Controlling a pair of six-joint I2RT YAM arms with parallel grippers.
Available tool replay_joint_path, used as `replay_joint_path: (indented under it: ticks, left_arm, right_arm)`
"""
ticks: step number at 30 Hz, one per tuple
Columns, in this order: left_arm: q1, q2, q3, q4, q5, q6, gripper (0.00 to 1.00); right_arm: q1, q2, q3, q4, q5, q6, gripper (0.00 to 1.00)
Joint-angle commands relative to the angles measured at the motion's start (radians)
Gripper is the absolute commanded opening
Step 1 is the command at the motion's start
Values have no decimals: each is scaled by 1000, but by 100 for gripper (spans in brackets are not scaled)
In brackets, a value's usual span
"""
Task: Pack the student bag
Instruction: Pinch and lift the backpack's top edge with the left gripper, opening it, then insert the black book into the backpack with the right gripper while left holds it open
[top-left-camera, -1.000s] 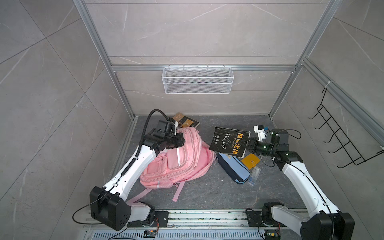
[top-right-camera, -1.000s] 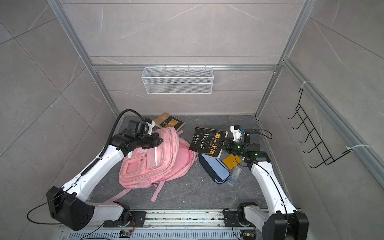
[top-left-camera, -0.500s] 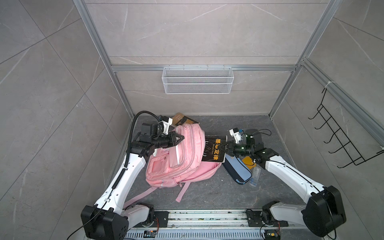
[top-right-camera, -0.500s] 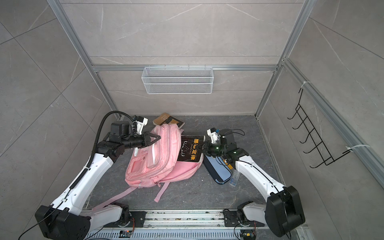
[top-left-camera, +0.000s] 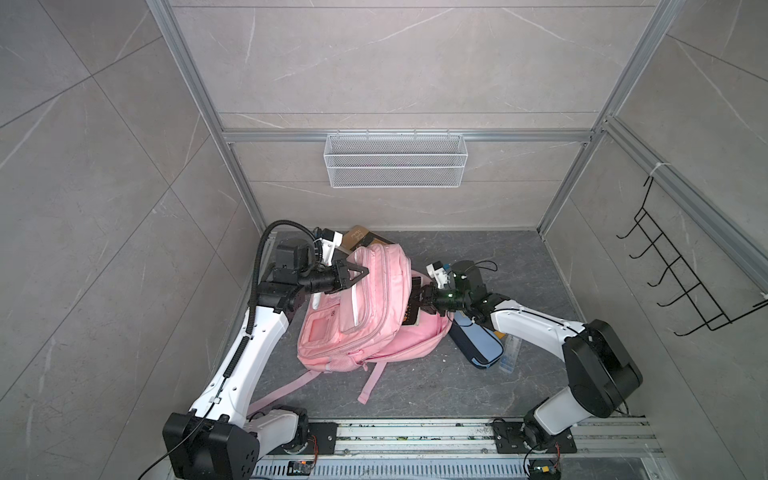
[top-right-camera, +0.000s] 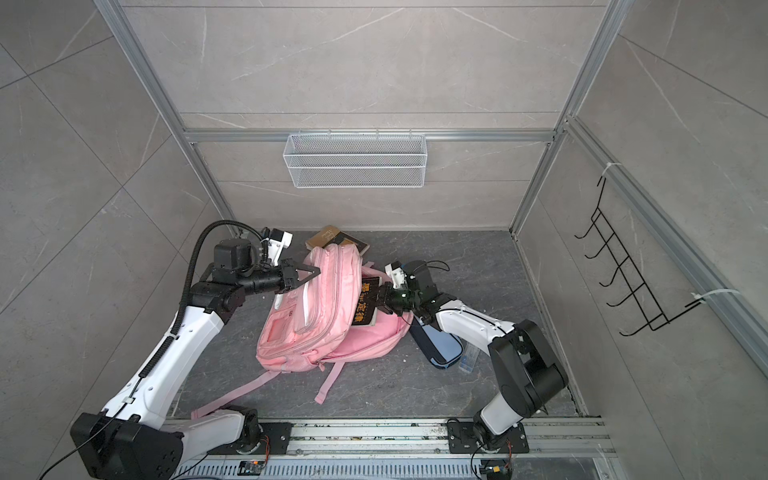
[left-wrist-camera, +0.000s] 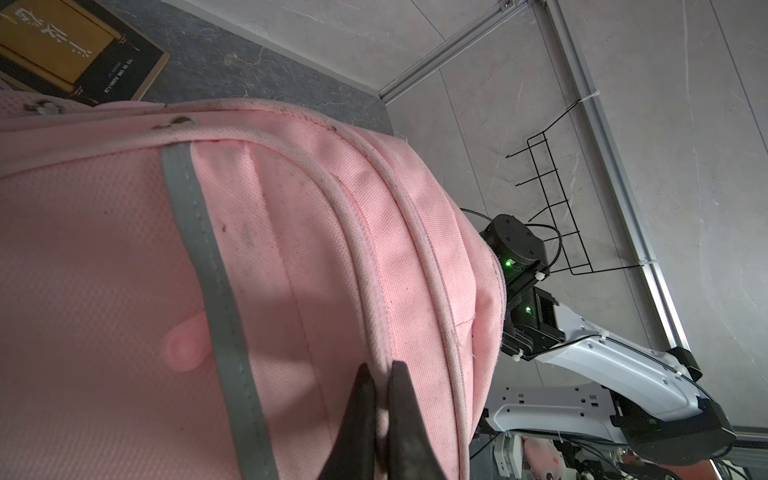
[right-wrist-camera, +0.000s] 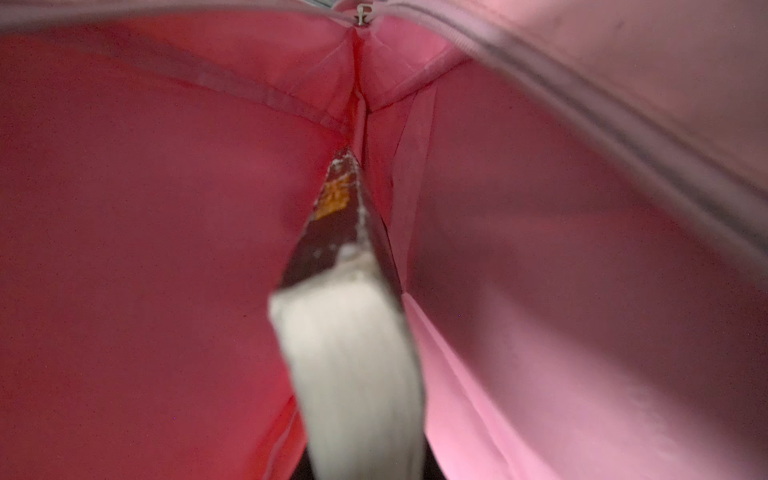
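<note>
Left fingers (left-wrist-camera: 357, 424): pinched narrow on the piped rim of the student bag (top-left-camera: 374, 307), holding its main opening lifted.
Right fingers (top-right-camera: 382, 306): clamped on a black book with gold characters (top-right-camera: 365, 305). Its leading corner is inside the pink lining and its rear part is outside the mouth.
Student bag: on the grey bench (top-left-camera: 457, 386), left of middle, pockets up, straps trailing towards the front rail.
Progress: by my reading early, with this book only partly in. Whether anything else is inside cannot be told.
Left to pack: likely the brown-and-black book (top-left-camera: 365, 239) behind the bag, the blue pencil case (top-left-camera: 478, 345), and a clear plastic item (top-left-camera: 510, 353) touching it.
In the way: an inner seam lies just ahead of the book's corner, and the right arm hangs over the pencil case.
</note>
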Motion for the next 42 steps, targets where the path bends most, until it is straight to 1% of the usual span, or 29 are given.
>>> replay_joint_path:
  ticks: [1,3,6,9,13,16,19,23,32,36,40,42]
  left_arm:
    - [4,-53,59,147,92,4,0]
    - [10,-57,56,132,87,12,0]
    - [27,-67,45,124,89,20,0]
    - [51,-76,19,134,114,12,0]
    - [66,-81,19,129,134,17,0]
    - [67,-76,18,136,150,14,0]
    - [67,-75,7,170,164,-15,0]
    - [67,-82,4,183,188,-30,0]
    - [68,-104,-30,208,205,-56,0]
    - [67,-106,-32,213,209,-59,0]
    - [67,-107,-38,227,214,-71,0]
    - [67,-106,-42,244,218,-83,0]
  right_arm:
    - [26,1,55,121,-35,35,0]
    - [28,-17,62,88,-26,19,0]
    - [28,-79,89,-52,4,-65,0]
    - [27,-151,92,-139,14,-104,0]
    - [29,-210,88,-142,-50,-106,0]
    - [31,-207,99,-136,-108,-111,0]
    - [33,-179,109,-116,-130,-99,0]
    - [39,-114,112,-23,-149,-45,0]
    - [100,113,206,171,-194,65,0]
    - [113,199,237,147,-183,49,0]
    - [116,277,304,11,-135,-42,0]
    - [117,309,333,-18,-121,-64,0]
